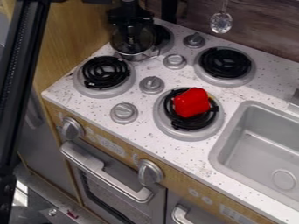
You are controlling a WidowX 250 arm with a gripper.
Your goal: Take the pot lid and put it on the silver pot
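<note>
At the upper left, my gripper (130, 19) hangs over the back-left burner area, directly above the pot lid. The see-through lid (123, 43) with a dark rim lies at or just over the top of the silver pot (139, 57); whether its rim touches the pot all round I cannot tell. Part of the pot's silver wall shows below the lid, with a thin handle at its right side. The lid's knob is dark against the gripper and hard to make out.
A red object (191, 102) rests on the front-right burner (175, 124). Black-coiled burners (105, 73) and grey knobs (152, 85) surround the middle of the stove top. The sink (248, 144) is at the right, and a clear hanging ornament (220, 22) is near the back wall.
</note>
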